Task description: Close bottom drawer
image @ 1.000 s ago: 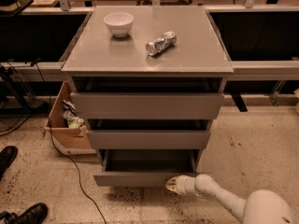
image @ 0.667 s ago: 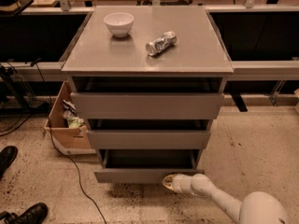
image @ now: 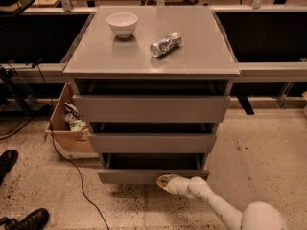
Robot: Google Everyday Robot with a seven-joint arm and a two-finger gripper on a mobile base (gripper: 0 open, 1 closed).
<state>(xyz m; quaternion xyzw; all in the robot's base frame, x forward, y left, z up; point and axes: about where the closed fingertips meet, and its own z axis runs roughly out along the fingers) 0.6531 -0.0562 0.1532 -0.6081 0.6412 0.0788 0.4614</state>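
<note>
Pincer [image: 164,180] shifted left, lower centre, against bottom drawer [image: 129,176] front; drawer part open; pincer shut.

The bottom drawer [image: 139,176] is showing matte grey, the same as the bench [image: 201,56] top. A white bowl [image: 122,23] is sitting near the bench's back left corner, with a shiny silver can [image: 165,44] glinting mid-bench. The gripper [image: 165,180], pale cream on a white arm [image: 216,202], is hovering at the bottom drawer's front. The floor [image: 268,147] is showing speckled beige and the cardboard box [image: 64,128] brown.
</note>
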